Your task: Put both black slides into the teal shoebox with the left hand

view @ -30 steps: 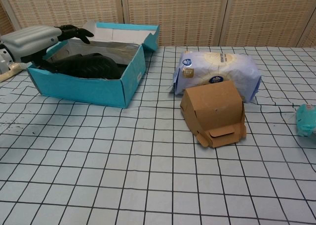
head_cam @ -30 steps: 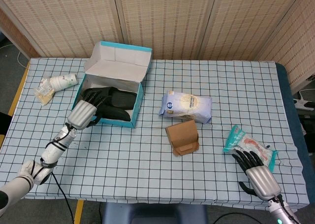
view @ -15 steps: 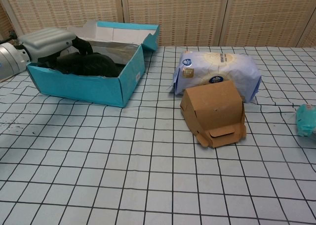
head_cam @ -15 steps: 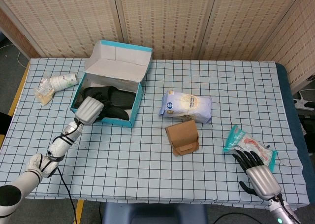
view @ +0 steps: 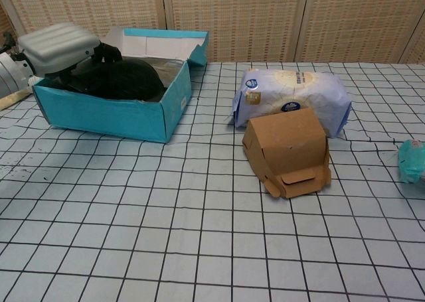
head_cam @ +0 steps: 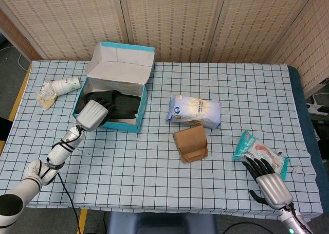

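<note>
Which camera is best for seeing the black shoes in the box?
The head view: it looks down into the box, so the slides show beside the left hand. The chest view shows only a dark hump above the box's front wall.

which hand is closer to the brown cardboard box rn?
Right. The right hand rests near the table's front edge, right of the brown cardboard box; the left hand is farther, at the teal shoebox.

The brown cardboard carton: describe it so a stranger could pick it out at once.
Start at the checked tablecloth and find the white and blue packet lying near the middle. The brown cardboard carton sits just in front of it, toward the robot. It is the only plain brown, unprinted thing here, small with a folded flap facing the front.
</note>
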`<state>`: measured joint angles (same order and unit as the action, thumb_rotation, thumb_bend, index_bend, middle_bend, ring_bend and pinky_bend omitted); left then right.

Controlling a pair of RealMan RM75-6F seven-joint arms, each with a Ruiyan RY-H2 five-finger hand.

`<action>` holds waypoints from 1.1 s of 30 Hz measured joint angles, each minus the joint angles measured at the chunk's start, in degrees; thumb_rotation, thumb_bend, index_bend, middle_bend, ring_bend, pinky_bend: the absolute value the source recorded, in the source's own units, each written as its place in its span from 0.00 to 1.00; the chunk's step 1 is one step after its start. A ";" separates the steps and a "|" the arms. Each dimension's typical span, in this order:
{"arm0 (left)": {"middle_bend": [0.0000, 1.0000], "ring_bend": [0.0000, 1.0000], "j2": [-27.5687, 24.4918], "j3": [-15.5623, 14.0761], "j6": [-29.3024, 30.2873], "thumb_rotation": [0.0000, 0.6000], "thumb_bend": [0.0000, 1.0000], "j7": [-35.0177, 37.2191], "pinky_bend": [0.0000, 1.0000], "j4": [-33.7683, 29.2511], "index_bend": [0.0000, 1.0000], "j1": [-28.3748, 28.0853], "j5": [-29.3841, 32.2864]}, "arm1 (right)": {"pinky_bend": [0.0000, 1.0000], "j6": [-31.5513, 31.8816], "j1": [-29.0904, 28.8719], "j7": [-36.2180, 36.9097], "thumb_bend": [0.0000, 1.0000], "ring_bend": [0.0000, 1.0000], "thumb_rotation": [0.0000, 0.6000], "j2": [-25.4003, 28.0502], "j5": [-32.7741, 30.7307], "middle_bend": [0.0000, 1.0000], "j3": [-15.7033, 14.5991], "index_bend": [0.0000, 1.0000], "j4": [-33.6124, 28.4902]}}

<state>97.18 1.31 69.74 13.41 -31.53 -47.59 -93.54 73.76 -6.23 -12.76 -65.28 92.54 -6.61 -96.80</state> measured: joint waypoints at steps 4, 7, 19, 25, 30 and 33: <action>0.70 0.51 -0.21 -0.49 1.53 1.00 0.74 -2.83 0.50 0.72 0.70 -0.54 -1.05 | 0.00 0.07 0.00 0.19 0.24 0.00 0.96 0.15 -0.03 0.00 0.04 0.00 -0.02; 0.71 0.51 -0.79 -0.86 2.26 1.00 0.76 -5.13 0.51 0.50 0.70 -1.09 -1.78 | 0.00 -0.42 -0.17 0.11 0.24 0.00 0.96 0.08 -0.21 0.00 0.04 0.00 0.08; 0.72 0.54 -1.69 -1.75 -9.37 1.00 0.76 -15.77 0.52 -1.01 0.71 -2.39 0.04 | 0.00 -0.90 -0.33 0.13 0.24 0.00 0.96 0.53 -0.30 0.00 -0.30 0.00 -0.45; 0.72 0.54 -0.20 -2.46 -13.91 1.00 0.76 -19.49 0.52 1.06 0.71 -2.39 1.27 | 0.00 -1.80 -0.64 -0.09 0.24 0.00 0.96 0.32 -0.59 0.00 -0.33 0.00 -0.32; 0.72 0.54 0.40 -3.45 -14.69 1.00 0.76 -21.65 0.52 1.12 0.71 -2.67 0.62 | 0.00 -1.75 -0.70 -0.07 0.24 0.00 0.96 0.31 -0.70 0.00 -0.32 0.00 -0.37; 0.72 0.54 0.55 -4.23 -15.59 1.00 0.74 -22.49 0.52 1.07 0.71 -2.88 0.06 | 0.00 -1.55 -0.62 0.07 0.24 0.00 0.96 0.38 -0.67 0.00 -0.30 0.00 -0.35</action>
<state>97.73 -2.93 54.15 -9.08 -30.47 -50.48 -93.48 72.21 -6.85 -12.69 -64.90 91.88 -6.91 -97.15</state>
